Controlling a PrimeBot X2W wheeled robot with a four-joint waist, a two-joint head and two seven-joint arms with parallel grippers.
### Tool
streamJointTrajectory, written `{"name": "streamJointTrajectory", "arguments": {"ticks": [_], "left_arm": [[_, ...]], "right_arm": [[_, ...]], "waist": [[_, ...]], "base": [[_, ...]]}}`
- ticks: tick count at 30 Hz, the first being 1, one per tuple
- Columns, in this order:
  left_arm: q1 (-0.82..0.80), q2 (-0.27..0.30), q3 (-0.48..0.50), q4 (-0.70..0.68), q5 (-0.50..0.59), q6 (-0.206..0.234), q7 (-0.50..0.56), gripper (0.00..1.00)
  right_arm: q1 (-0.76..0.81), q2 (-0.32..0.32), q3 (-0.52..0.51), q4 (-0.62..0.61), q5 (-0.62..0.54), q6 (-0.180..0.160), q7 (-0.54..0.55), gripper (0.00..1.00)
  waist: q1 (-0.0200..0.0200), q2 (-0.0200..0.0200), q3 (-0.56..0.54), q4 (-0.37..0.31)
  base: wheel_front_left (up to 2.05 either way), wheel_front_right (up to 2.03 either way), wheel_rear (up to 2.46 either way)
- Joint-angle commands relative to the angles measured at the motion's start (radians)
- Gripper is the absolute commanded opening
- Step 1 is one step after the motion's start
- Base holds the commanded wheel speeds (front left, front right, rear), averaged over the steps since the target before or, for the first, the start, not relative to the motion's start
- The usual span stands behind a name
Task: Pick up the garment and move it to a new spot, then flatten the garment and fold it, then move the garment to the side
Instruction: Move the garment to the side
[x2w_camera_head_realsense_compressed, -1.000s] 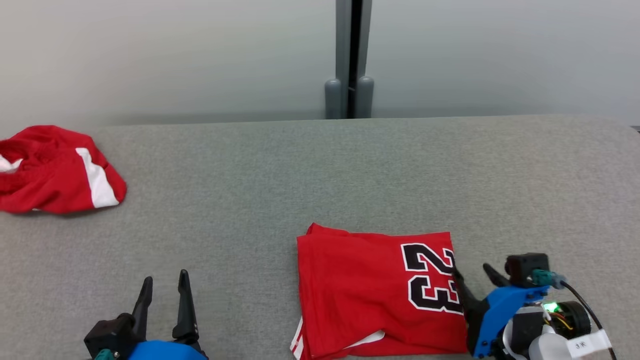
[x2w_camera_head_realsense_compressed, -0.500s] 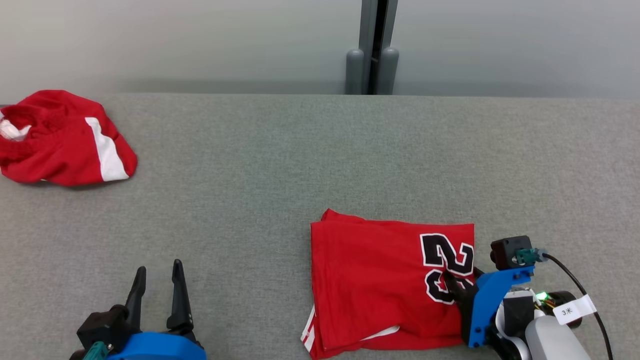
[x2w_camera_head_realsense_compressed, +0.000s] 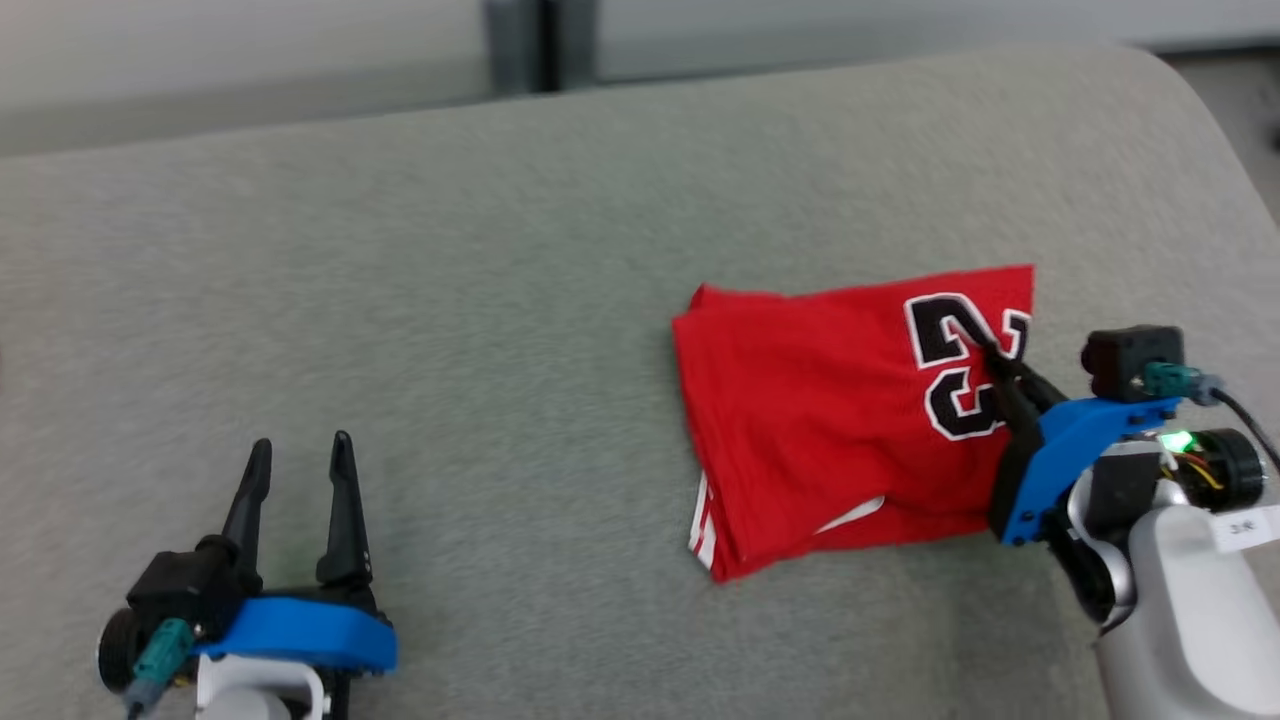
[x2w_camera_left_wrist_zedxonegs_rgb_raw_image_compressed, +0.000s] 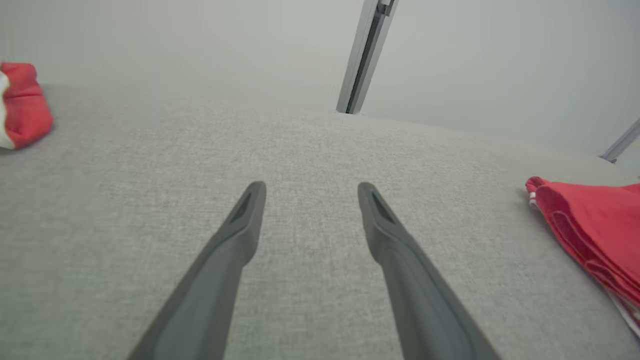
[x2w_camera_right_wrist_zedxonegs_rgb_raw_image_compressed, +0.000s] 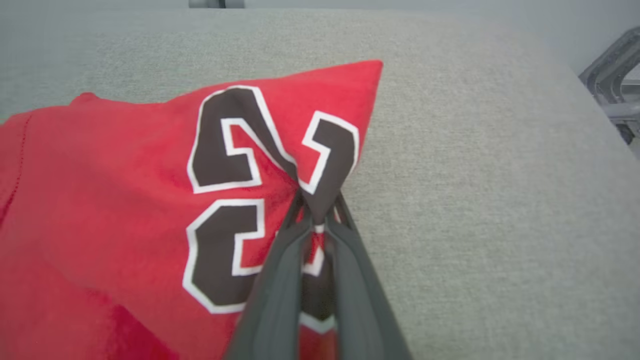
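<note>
The garment (x2w_camera_head_realsense_compressed: 820, 410) is a folded red jersey with a black "23", lying on the grey table (x2w_camera_head_realsense_compressed: 500, 250) right of centre. My right gripper (x2w_camera_head_realsense_compressed: 990, 360) is shut on the garment's right edge, pinching the cloth at the number; the right wrist view shows the garment (x2w_camera_right_wrist_zedxonegs_rgb_raw_image_compressed: 125, 200) bunched up between the two fingers (x2w_camera_right_wrist_zedxonegs_rgb_raw_image_compressed: 280, 265). My left gripper (x2w_camera_head_realsense_compressed: 298, 465) stands open at the lower left, above bare table, with nothing between its fingers (x2w_camera_left_wrist_zedxonegs_rgb_raw_image_compressed: 235, 235). The garment's folded left end (x2w_camera_left_wrist_zedxonegs_rgb_raw_image_compressed: 590, 225) shows at the right edge of the left wrist view.
A second red and white cloth (x2w_camera_left_wrist_zedxonegs_rgb_raw_image_compressed: 20, 110) lies at the table's far left. The table's rounded right corner (x2w_camera_head_realsense_compressed: 1190, 90) is close to the garment. A grey post (x2w_camera_head_realsense_compressed: 525, 45) stands behind the table, and a metal frame (x2w_camera_right_wrist_zedxonegs_rgb_raw_image_compressed: 610, 75) beyond its right edge.
My right gripper moved onto the garment's right edge and shut on it, lifting the cloth at the number. The head camera has turned right and down, so the far-left cloth left its view.
</note>
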Motion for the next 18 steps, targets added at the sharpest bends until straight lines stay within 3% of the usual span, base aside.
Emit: {"name": "streamJointTrajectory", "arguments": {"ticks": [1,10,18], "left_arm": [[-0.025,0.008,-0.005,-0.018,0.009,-0.002,0.011,1.0],[-0.07,0.084,-0.025,-0.127,0.053,0.002,0.109,1.0],[-0.075,0.106,-0.043,-0.177,0.06,0.002,0.155,1.0]], "right_arm": [[-0.014,-0.01,-0.02,-0.01,0.002,0.0,-0.012,0.0],[-0.019,0.031,-0.083,0.004,0.024,0.0,-0.12,0.0],[-0.072,0.049,-0.077,0.073,0.023,0.0,-0.195,0.0]], "waist": [[-0.0003,-0.0001,0.014,-0.041],[-0.0003,-0.0001,0.134,-0.261],[-0.0003,-0.0001,0.151,-0.295]], "base": [[0.0,0.0,0.0],[0.0,0.0,0.0],[0.0,0.0,0.0]]}}
